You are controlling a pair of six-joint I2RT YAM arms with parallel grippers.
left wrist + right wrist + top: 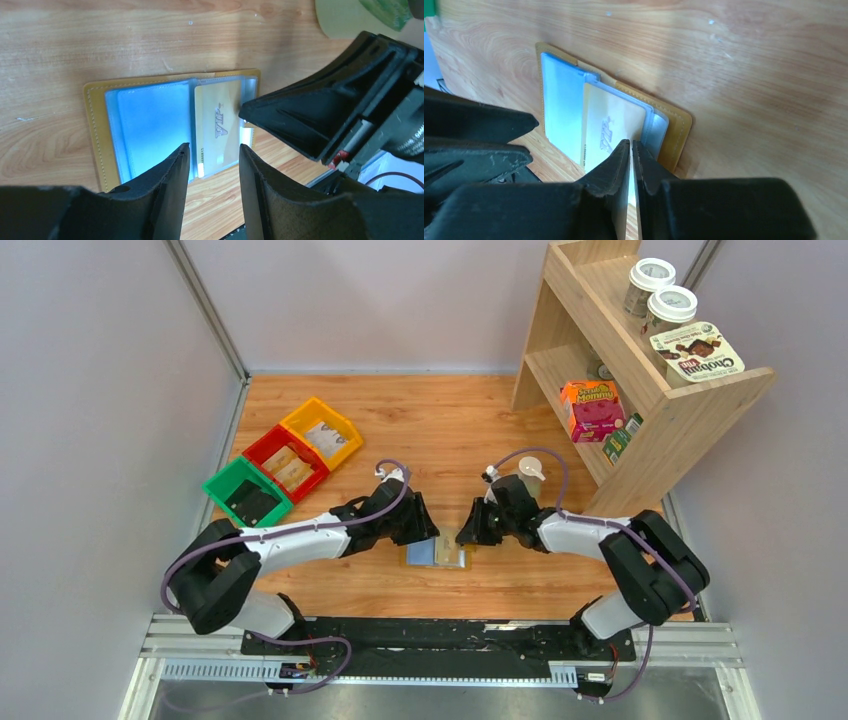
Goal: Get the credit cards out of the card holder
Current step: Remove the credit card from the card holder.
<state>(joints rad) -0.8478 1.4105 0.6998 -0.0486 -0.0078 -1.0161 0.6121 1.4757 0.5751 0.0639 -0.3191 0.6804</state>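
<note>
Steadiness counts: right gripper (630,146) looks clamped on the credit card (611,125) in the open card holder (676,130) just ahead, so left gripper (214,147), fingers apart above, should pin it down.

Card holder (94,130) on table (100,40), credit card (217,127) in it, gripped by right hand (630,145)

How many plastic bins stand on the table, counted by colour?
yellow bin: 1
red bin: 1
green bin: 1
Total: 3
</note>
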